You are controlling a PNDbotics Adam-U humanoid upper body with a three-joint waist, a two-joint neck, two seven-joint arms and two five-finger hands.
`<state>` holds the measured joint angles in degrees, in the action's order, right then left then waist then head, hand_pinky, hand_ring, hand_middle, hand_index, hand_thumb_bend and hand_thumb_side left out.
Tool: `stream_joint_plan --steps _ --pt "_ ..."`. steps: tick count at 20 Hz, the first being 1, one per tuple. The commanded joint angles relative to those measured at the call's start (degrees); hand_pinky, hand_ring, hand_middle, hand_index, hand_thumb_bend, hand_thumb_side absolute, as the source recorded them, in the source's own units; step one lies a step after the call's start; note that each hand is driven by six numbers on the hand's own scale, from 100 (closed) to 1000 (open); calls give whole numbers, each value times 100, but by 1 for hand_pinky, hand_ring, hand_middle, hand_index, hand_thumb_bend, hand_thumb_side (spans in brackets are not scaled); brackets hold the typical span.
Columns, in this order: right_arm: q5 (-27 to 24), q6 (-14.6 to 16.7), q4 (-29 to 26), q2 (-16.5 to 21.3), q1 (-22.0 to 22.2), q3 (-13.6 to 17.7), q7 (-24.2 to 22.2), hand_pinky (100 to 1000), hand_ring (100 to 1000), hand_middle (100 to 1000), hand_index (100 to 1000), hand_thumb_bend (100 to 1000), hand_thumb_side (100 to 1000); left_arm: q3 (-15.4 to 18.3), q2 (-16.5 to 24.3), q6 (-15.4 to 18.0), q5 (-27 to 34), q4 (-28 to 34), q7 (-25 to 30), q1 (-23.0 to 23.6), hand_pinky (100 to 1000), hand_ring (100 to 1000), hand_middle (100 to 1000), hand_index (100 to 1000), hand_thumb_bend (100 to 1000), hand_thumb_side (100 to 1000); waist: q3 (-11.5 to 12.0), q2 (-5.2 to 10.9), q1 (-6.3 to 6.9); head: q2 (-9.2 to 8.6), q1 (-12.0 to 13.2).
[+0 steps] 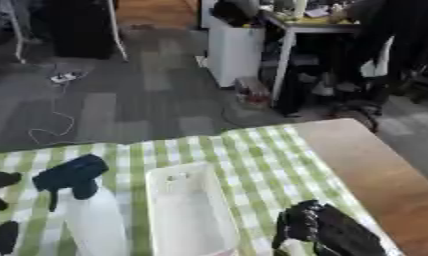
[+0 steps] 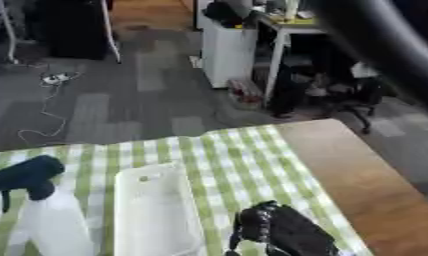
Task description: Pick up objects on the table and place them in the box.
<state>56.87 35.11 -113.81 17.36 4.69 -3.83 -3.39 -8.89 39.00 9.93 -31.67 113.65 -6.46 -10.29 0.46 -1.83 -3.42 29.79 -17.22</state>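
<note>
A spray bottle [image 1: 88, 215] with a white body and a black trigger head [image 1: 70, 175] stands on the green-and-white checked tablecloth [image 1: 252, 150], left of the box. The white translucent box [image 1: 187, 210] stands open in the middle; I see nothing inside it. My right hand [image 1: 327, 230] hovers low at the bottom right, just beside the box's right wall, with a pale bit showing under it. Black parts of my left hand [image 1: 0, 181] show at the far left edge, close to the bottle's head.
The bare wooden tabletop [image 1: 375, 170] runs along the right of the cloth. Beyond the table's far edge is grey floor with a cable [image 1: 51, 120], a white cabinet [image 1: 233, 52] and a desk with chairs [image 1: 340, 45].
</note>
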Motion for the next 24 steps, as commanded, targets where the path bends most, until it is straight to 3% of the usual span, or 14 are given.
stream_joint_plan --steps 1,24 --pt "-55 11 -78 126 -46 35 -22 386 439 465 549 100 863 50 268 -102 99 94 94 -137 481 557 722 862 121 1000 -13 45 26 -167 -88" --pt "-126 82 -78 134 -19 -93 -155 384 439 465 547 100 864 -70 591 -307 267 94 867 -590 520 585 755 889 111 1000 -44 55 44 -596 -313"
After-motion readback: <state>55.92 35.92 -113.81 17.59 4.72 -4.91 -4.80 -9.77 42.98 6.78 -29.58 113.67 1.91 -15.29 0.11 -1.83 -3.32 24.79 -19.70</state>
